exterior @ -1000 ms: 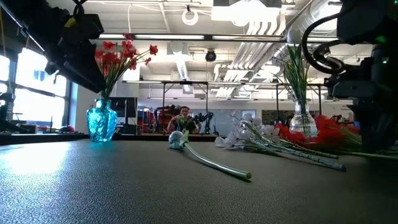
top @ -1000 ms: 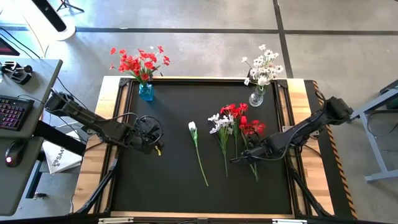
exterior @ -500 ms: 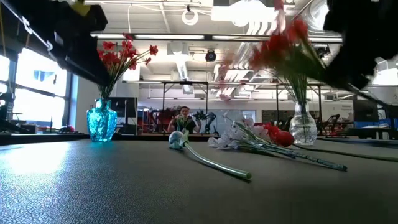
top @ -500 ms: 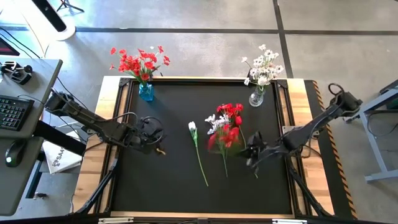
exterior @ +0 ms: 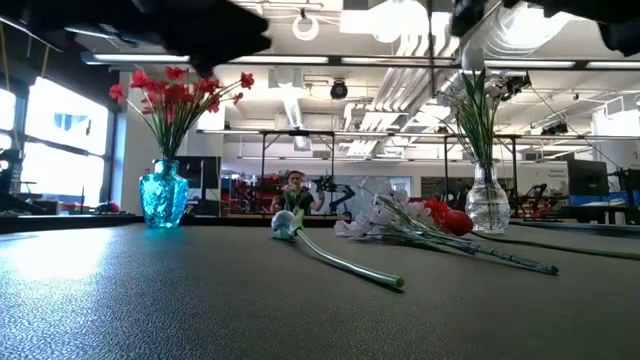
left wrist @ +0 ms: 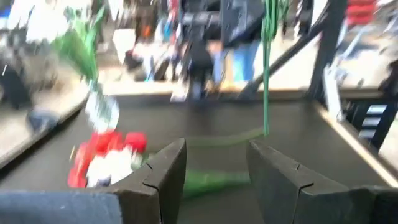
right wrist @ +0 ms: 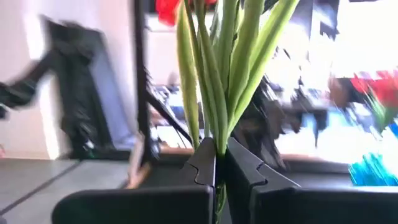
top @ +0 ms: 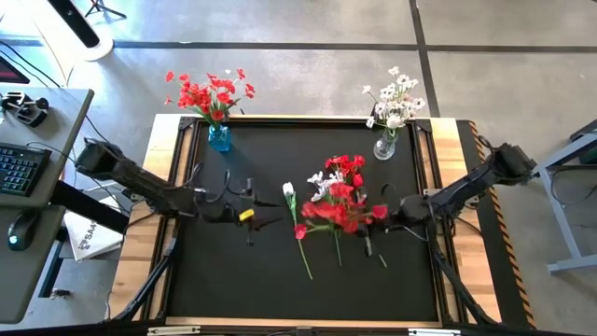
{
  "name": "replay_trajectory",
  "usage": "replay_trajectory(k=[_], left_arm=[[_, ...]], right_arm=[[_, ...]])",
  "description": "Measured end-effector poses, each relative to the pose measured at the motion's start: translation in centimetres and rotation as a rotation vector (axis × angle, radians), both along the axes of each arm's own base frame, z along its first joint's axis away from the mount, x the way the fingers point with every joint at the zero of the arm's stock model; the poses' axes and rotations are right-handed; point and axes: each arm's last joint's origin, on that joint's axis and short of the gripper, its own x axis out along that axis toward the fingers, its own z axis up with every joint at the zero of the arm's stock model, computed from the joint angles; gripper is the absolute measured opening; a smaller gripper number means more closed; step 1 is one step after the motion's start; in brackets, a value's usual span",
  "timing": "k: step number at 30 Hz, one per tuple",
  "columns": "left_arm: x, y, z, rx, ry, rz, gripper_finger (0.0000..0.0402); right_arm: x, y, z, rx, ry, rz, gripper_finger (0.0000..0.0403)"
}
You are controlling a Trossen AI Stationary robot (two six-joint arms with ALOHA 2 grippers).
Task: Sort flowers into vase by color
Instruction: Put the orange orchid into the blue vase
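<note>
Red flowers (top: 338,211) pinched by stems in closed right claw (top: 390,218), left claw (top: 264,211) open

Overhead looks straight down; low looks level across; both share the blue vase (top: 218,137).

This is a robotics lab or industrial workshop. The low view looks across the black-matted, wood-edged counter (top: 187,126) into a large open hall: an exposed ceiling with silver ventilation ducts (exterior: 500,40), long strip lights (exterior: 200,60) and a round ceiling-hung fixture (exterior: 306,25). Tall windows (exterior: 45,145) stand at one side, and dark metal frames (exterior: 330,135) with further equipment stand far back, where a person (exterior: 295,190) sits. The high view shows a grey concrete floor (top: 308,21) marked with dark lines, and beside the counter a grey desk (top: 37,140) carrying a backlit black keyboard (top: 20,168), a black computer mouse (top: 19,231) and a black hand controller (top: 28,107)
</note>
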Motion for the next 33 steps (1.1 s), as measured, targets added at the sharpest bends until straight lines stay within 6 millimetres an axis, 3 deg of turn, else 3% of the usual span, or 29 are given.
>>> replay_trajectory(k=[6, 13, 22, 33], left_arm=[[3.3, 0.7, -0.4, 0.109, -0.117, -0.098, 0.0159], [6.9, 1.2, 0.0, 0.051, -0.135, -0.164, 0.0186], [7.5, 1.3, 0.5, 0.028, -0.141, -0.177, 0.0184], [7.5, 1.2, 0.6, 0.023, -0.156, -0.202, 0.0132]], right_arm=[[3.5, -0.4, 1.2, -0.083, -0.044, -0.021, 0.0001], [6.3, -0.6, 1.7, -0.129, -0.052, -0.108, 0.0001], [7.2, -0.8, 1.1, -0.124, -0.021, -0.166, 0.0001], [7.4, -0.9, 0.5, -0.102, 0.029, -0.188, 0.0003]])
